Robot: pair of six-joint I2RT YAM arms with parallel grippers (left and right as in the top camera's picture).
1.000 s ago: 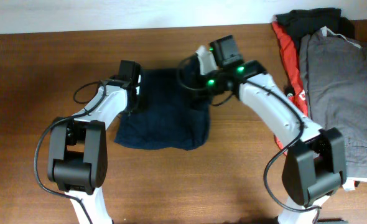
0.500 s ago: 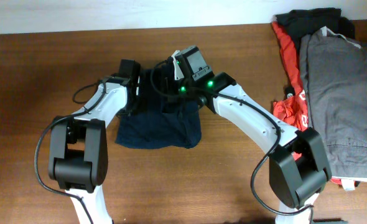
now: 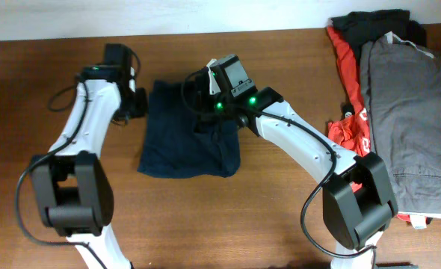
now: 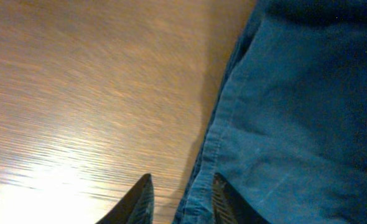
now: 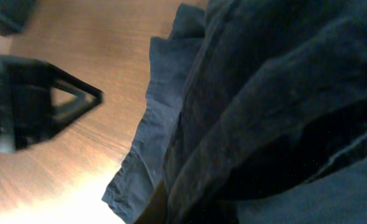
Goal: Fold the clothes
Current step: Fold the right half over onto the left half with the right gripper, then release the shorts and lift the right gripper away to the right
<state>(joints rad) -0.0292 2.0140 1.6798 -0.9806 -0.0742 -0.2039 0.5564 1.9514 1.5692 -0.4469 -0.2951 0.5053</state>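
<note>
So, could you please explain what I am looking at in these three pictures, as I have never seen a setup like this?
These are two robot arms at a wooden table, each ending in a two-finger gripper. One picture looks down from above; the other two come from cameras on the wrists. In the middle lie navy shorts, with grey trousers and a red-orange garment piled at the side. The right gripper is shut on a bunch of the shorts; the left gripper is open beside their edge, holding nothing.

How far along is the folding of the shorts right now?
Done: the dark navy-blue cotton shorts lie in a compact block. In hand: the right pincer grips a raised layer; the left pincer is open at the left edge. Remaining: probably laying that layer flat.
</note>
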